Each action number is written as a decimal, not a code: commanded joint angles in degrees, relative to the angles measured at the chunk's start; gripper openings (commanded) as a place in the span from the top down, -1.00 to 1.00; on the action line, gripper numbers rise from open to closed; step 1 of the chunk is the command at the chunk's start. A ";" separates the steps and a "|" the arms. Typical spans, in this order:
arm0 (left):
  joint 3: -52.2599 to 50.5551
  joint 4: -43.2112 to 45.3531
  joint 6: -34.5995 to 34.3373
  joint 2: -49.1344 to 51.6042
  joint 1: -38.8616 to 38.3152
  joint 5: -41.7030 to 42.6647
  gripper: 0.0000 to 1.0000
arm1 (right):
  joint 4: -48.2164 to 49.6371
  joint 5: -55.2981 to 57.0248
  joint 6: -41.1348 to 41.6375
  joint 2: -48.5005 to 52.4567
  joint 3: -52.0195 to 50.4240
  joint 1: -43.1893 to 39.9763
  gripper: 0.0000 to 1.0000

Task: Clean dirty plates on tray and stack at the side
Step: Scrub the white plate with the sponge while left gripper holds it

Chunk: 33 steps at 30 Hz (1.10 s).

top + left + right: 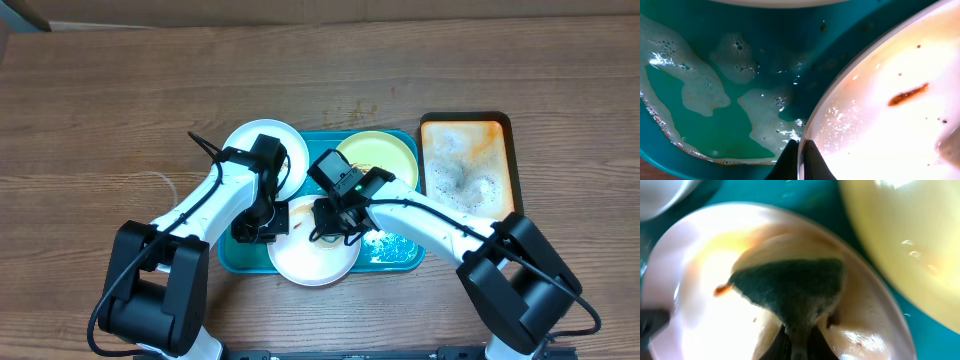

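Note:
The teal tray [232,262] holds three plates: a white one [262,142] at the back left, a pale yellow-green one [385,152] at the back right, and a white one [312,262] at the front with a brown smear [908,94]. My left gripper [252,230] is shut on the front plate's left rim [810,131]. My right gripper [338,226] is shut on a green sponge [790,287] pressed onto that plate [695,245]. The yellow-green plate also shows in the right wrist view [910,235].
A smaller orange, dark-rimmed tray [505,135] with soapy foam stands right of the teal tray. Foam and water lie on the teal tray's floor [705,95] and at its front right [395,248]. Bare wooden table [100,120] surrounds the trays.

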 commanded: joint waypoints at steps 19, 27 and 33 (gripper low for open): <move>0.61 0.26 -0.39 0.31 -0.02 -1.18 0.92 | 14.40 5.49 4.46 -0.74 -0.63 6.34 0.92; 0.61 0.26 -0.37 0.31 -0.02 -0.35 0.92 | 14.32 10.25 17.97 -0.61 -0.63 6.34 0.92; 0.61 0.26 -0.37 0.31 -0.02 -0.35 0.92 | 14.34 10.25 26.21 -0.61 -0.96 6.34 0.92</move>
